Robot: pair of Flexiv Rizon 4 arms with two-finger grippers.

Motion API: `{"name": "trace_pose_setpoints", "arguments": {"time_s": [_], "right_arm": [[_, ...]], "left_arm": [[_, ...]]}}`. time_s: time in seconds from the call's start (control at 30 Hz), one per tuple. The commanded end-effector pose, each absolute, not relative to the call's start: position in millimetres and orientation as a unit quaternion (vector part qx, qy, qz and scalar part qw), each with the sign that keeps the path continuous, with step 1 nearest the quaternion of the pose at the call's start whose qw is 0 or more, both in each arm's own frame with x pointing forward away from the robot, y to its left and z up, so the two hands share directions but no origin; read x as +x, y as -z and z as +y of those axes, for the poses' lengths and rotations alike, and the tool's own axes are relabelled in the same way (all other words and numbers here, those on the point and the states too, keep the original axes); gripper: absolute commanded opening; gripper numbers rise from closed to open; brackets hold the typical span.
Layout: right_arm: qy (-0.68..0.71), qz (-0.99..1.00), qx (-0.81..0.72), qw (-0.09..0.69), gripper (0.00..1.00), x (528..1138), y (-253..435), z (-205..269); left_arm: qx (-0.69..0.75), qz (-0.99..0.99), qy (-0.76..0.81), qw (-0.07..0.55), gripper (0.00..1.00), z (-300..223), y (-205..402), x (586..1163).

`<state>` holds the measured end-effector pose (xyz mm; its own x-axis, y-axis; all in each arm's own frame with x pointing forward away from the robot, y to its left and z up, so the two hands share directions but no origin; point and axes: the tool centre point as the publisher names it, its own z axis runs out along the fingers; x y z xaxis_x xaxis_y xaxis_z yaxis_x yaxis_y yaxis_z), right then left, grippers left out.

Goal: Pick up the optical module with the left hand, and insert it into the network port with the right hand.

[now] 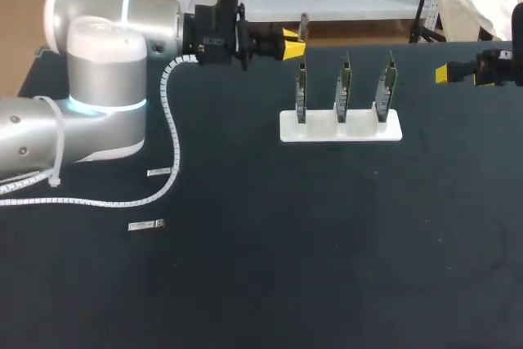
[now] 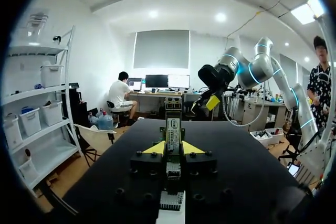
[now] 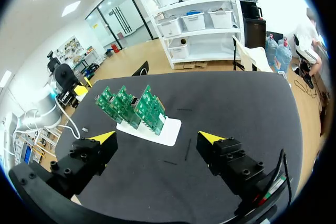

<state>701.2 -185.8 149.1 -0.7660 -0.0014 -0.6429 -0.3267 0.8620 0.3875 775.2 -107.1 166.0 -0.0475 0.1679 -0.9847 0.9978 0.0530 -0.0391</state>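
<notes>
Head view: left gripper [image 1: 291,43] hangs at 11 o'clock from the white stand [image 1: 341,130], pinching the optical module [image 2: 173,127] between its yellow tips. Right gripper [image 1: 442,73] is at 2 o'clock from the stand, fingers spread wide, holding nothing. Three circuit boards [image 1: 344,87] stand upright in the stand.

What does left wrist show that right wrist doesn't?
Left wrist only: the left tool shut on the optical module, which sticks out ahead between its yellow tips, with the right arm beyond it. Right wrist only: the right tool open and empty, with the left arm past the stand. Both: the dark table and the white stand holding green circuit boards.
</notes>
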Motion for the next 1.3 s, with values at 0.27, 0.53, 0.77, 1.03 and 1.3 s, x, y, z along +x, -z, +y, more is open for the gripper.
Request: {"name": "trace_pose_setpoints", "arguments": {"time_s": [0.27, 0.53, 0.77, 1.03, 1.3], "right_arm": [[-0.242, 0.908, -0.088, 0.330, 1.00, 699.8, -150.5, -184.8], [-0.242, 0.908, -0.088, 0.330, 1.00, 699.8, -150.5, -184.8], [-0.242, 0.908, -0.088, 0.330, 1.00, 699.8, -150.5, -184.8], [-0.242, 0.908, -0.088, 0.330, 1.00, 699.8, -150.5, -184.8], [-0.242, 0.908, -0.088, 0.330, 1.00, 699.8, -150.5, -184.8]], "left_arm": [[0.524, 0.539, 0.472, 0.461, 0.00, -112.3, -162.7, 771.8], [0.523, 0.539, 0.476, 0.459, 0.00, -110.3, -162.8, 767.0], [0.521, 0.541, 0.477, 0.456, 0.00, -107.7, -161.9, 764.6], [0.517, 0.544, 0.480, 0.453, 0.00, -106.6, -160.3, 762.7], [0.518, 0.542, 0.483, 0.452, 0.00, -108.0, -160.8, 762.0]]}}
